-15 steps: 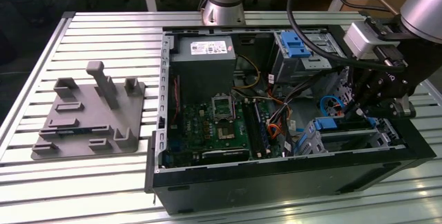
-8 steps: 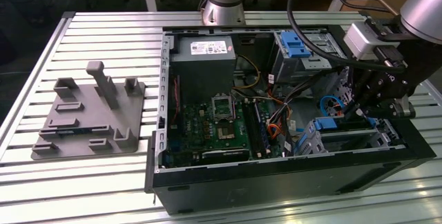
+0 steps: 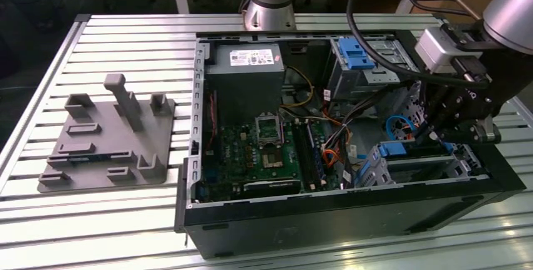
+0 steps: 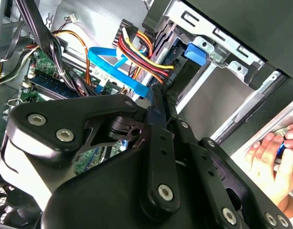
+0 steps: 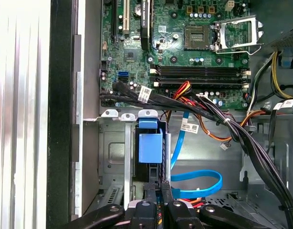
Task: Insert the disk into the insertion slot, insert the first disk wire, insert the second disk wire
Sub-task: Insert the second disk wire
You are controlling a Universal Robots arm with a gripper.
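Note:
The disk [image 5: 150,145] stands on edge inside the insertion slot [image 5: 112,157], its blue carrier facing up; in the exterior view the disk [image 3: 391,149] and the insertion slot [image 3: 426,171] are at the case's front right corner. My gripper [image 5: 158,190] hangs right over the disk's end, fingers close together on the plug end of the second disk wire, beside the red and yellow wires of the first disk wire [image 4: 139,52]. The second disk wire [image 5: 198,183], a flat blue cable, loops beside the cage to my fingertips and also shows as a blue loop [image 3: 398,124] [image 4: 115,64]. The exterior view has my gripper [image 3: 433,136] low in the case.
The open computer case [image 3: 333,211] lies on a slatted table, motherboard [image 5: 194,52] and black cable bundles [image 5: 242,133] beside the cage. A taller bay with a blue latch [image 3: 354,52] stands behind. A grey fixture [image 3: 108,142] lies on the exterior view's left. A person's hand [image 4: 275,157] rests outside the case.

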